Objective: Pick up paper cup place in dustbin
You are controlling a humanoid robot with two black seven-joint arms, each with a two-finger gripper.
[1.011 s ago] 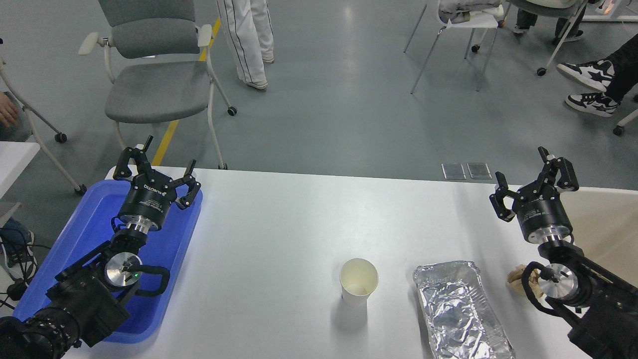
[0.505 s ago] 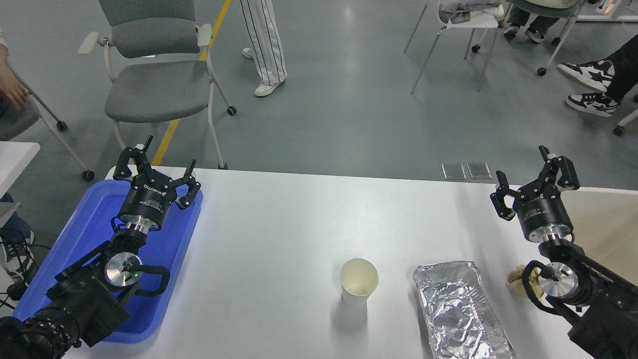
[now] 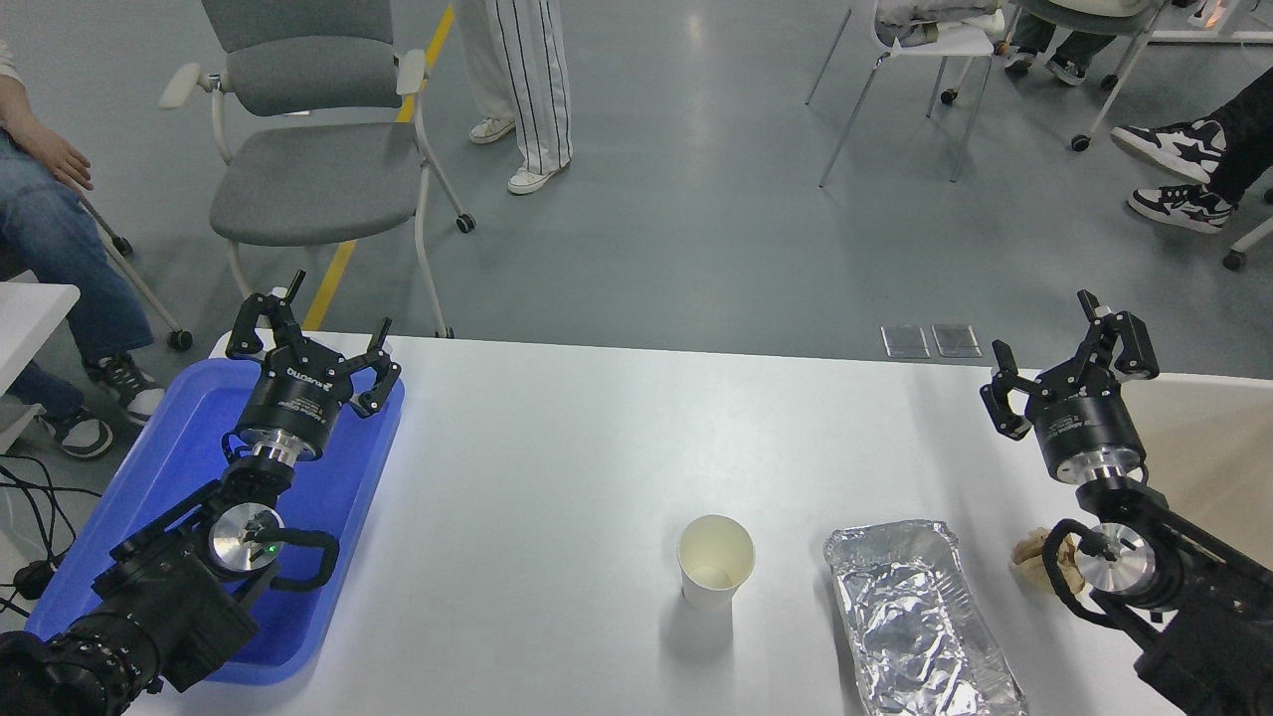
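The white paper cup (image 3: 715, 562) stands upright and empty on the white table (image 3: 597, 438), near the front middle. The beige dustbin (image 3: 1218, 383) shows partly at the right edge, behind my right arm. My right gripper (image 3: 1049, 343) is open and empty, raised over the table's far right, well right of and beyond the cup. My left gripper (image 3: 333, 313) is open and empty, parked over the blue tray at the lower left.
A blue plastic tray (image 3: 169, 477) lies at the table's left edge. A crinkled silver foil tray (image 3: 915, 617) lies right of the cup. A crumpled brown paper ball (image 3: 1034, 557) sits by my right wrist. A grey chair (image 3: 308, 169) and people stand beyond the table.
Both arms stay almost still and the cup has not moved. Beyond the table, the person in striped trousers has stepped right, and a seated person in jeans has come into view at left.
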